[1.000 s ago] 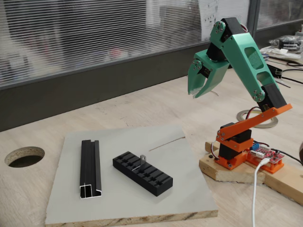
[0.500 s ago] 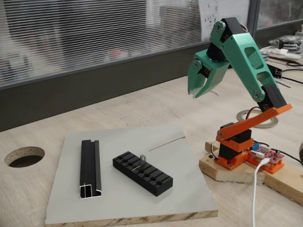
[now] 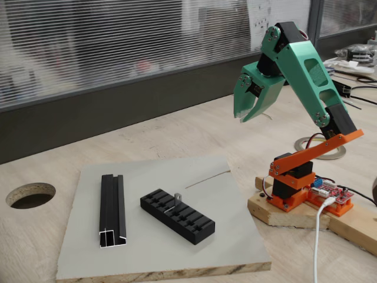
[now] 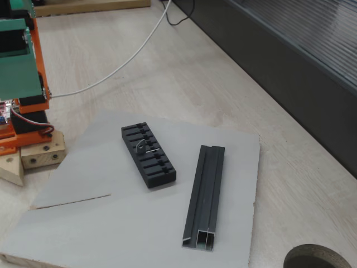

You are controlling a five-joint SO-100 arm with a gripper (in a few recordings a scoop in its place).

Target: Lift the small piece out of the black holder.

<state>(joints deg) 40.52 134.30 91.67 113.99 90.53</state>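
The black holder (image 3: 193, 224) (image 4: 159, 171) lies on a grey board, a low block with a row of slots across its top. The small piece (image 3: 177, 198) (image 4: 141, 146), a thin grey metal bracket, stands upright in one of the middle slots. My green gripper (image 3: 241, 118) hangs high in the air, well up and to the right of the holder. It points down, its fingers look shut, and nothing is between them.
A long black channel rail (image 3: 112, 209) (image 4: 205, 192) lies beside the holder on the grey board (image 3: 230, 242) (image 4: 83, 229). The arm's orange base (image 3: 293, 186) sits on a wooden block to the right. There is a round hole (image 3: 30, 195) in the table, a tape roll (image 3: 321, 147) and a white cable (image 4: 111, 70).
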